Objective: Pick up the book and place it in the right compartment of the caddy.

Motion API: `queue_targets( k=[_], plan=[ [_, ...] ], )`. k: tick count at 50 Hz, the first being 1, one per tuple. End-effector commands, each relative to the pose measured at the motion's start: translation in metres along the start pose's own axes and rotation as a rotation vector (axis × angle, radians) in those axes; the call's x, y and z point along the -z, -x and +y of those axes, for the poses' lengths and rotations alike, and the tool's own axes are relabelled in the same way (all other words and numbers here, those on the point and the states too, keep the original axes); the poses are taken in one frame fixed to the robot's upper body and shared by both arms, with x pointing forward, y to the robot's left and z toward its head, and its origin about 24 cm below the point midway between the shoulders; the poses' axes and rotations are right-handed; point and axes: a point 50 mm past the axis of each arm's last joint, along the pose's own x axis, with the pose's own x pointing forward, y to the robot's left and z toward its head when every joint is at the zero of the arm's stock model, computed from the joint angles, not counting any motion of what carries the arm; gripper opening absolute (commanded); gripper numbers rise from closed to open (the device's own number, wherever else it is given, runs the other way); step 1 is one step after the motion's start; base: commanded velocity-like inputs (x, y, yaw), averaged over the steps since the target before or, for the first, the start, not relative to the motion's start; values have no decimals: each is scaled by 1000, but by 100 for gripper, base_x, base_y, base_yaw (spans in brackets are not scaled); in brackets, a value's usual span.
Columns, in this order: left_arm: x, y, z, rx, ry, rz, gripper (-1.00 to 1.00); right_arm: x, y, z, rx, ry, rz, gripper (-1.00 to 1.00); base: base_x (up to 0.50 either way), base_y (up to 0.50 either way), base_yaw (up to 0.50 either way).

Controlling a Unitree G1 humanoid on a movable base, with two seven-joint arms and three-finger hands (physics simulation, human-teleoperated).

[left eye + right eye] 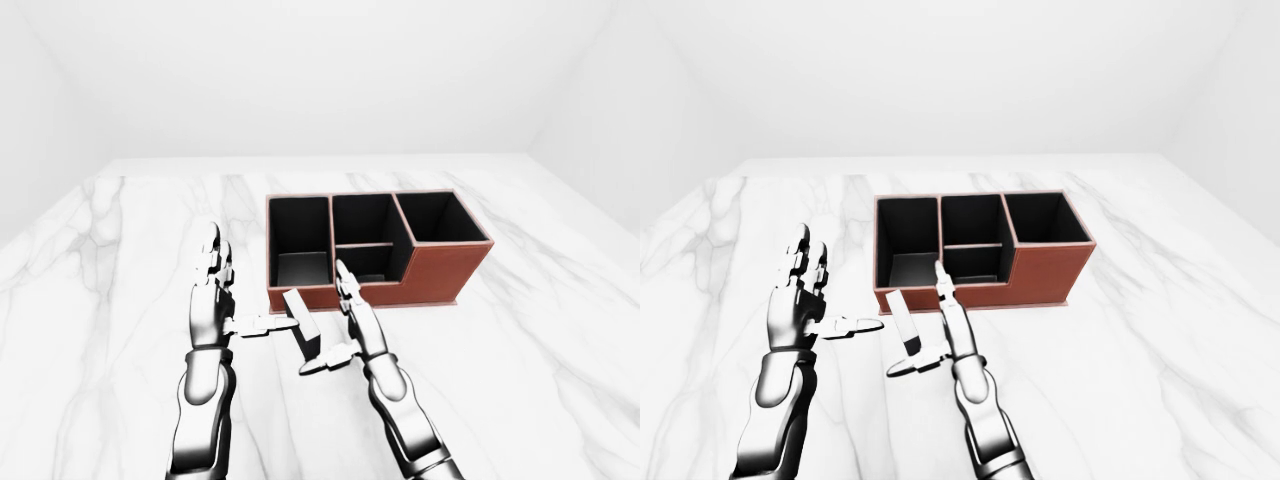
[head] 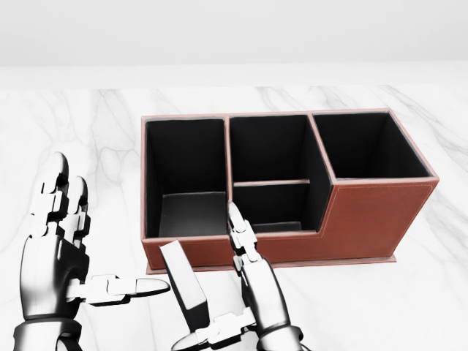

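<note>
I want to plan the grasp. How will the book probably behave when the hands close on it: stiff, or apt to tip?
The book stands on a narrow edge, leaning, so it may tip if pushed from one side. It looks like a rigid block, probably stiff. The right hand and left hand are open on either side; squeezing from both seems safer.

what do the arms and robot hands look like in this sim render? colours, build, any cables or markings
Both arms are glossy chrome-silver with rounded forearm shells and dark bands at the joints. The left robot hand and right robot hand each have segmented, blocky metal fingers and a thumb with rounded tips and dark gaps between links. No cables, sleeves, logos or markings are visible.
</note>
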Motion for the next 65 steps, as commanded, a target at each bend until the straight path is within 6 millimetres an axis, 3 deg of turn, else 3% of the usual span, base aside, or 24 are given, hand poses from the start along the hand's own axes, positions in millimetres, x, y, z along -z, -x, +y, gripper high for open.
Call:
queue_targets(
  k=[1,3,4,20,21,25,35,36,39,47,49,54,63,65],
  plan=[
    [2,1,-1,11,21,8,100,9,-2,4,2,-2,40,100,0,0,0],
    [2,0,-1,11,21,10,100,8,-3,4,0,-3,37,100,0,0,0],
    [2,1,-1,11,21,7,100,19,-3,5,-1,-2,86,100,0,0,0],
    [1,0,0,11,22,6,100,19,-9,10,-13,-4,91,100,0,0,0],
    [2,0,0,11,22,7,100,36,-8,10,-14,-1,166,100,0,0,0],
    [2,0,0,11,22,7,100,23,-9,11,-16,-3,108,100,0,0,0],
    [3,0,0,11,20,13,100,30,-10,15,-26,6,143,100,0,0,0],
    [4,0,0,11,20,16,100,43,-9,15,-27,10,202,100,0,0,0],
    [4,0,0,11,21,15,100,35,-11,16,-29,9,167,100,0,0,0],
    [4,0,0,13,20,17,100,41,-10,17,-33,11,197,100,0,0,0],
    [4,0,0,12,21,17,100,62,-8,17,-35,19,297,100,0,0,0],
    [4,0,-1,13,21,17,100,45,-12,19,-39,11,215,100,0,0,0],
    [4,0,-1,13,23,18,100,48,-14,22,-50,15,232,100,0,0,0],
    [4,0,-1,13,23,16,100,56,-13,22,-52,21,272,100,0,0,0]
  ],
)
